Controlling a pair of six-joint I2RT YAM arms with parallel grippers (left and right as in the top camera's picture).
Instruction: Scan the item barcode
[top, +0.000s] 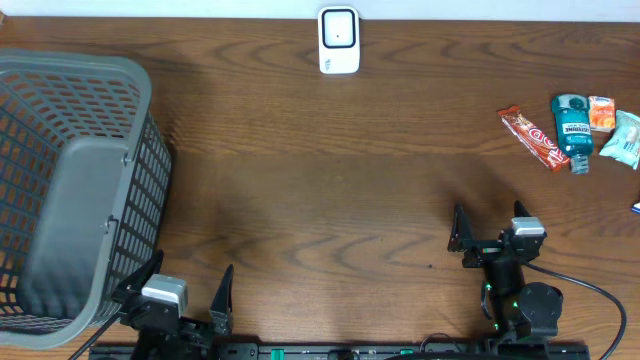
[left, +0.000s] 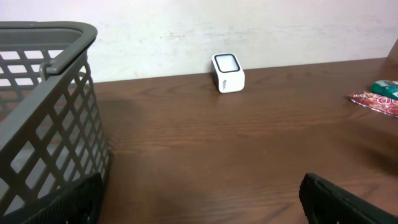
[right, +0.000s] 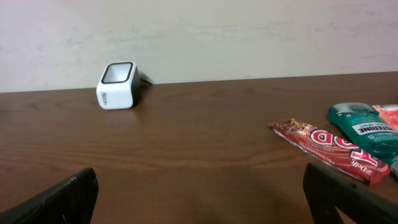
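right tool (top: 487, 213) spread wide, empty | left tool (top: 190, 270) likewise wide, empty | candy bar (top: 534, 138) lies far right on the counter (top: 320, 180), beside the teal bottle (top: 573, 125), well apart from the scanner (top: 339, 41) | advice: grip bar across its width, leaving barcode uncovered for the scanner window

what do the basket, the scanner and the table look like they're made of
Basket: likely grey moulded plastic, matte, going by its lattice walls. Scanner: smooth white plastic shell with a dark glassy window. Table: wood or wood-look laminate, brown grain, slight sheen.
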